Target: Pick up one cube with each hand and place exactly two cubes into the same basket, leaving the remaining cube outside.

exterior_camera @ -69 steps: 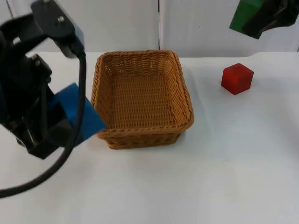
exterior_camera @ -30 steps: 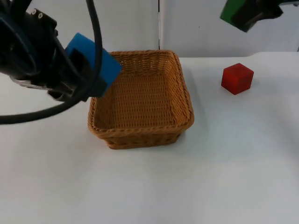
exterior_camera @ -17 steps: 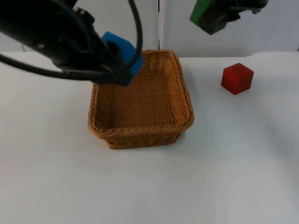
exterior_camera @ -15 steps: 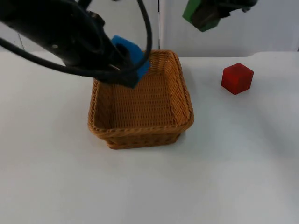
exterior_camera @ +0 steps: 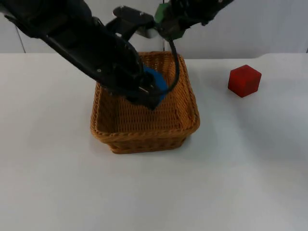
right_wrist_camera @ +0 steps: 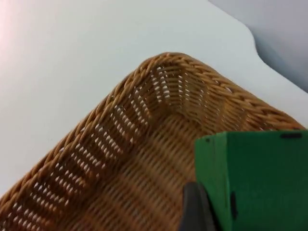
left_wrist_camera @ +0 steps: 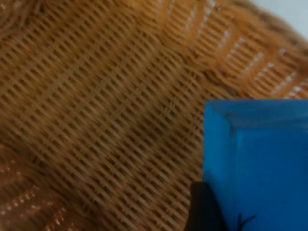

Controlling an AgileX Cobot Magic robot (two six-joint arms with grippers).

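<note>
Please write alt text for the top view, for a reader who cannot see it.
The left end effector holds a blue cube over a wicker basket on a white table. The right end effector holds a green cube above the basket's far rim; a red cube sits outside.

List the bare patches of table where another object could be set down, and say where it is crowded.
Bare: the white table in front of the basket, its left side, and the strip between basket and red cube. Crowded: over the basket, where the left gripper holds the blue cube and the right gripper the green cube.
</note>
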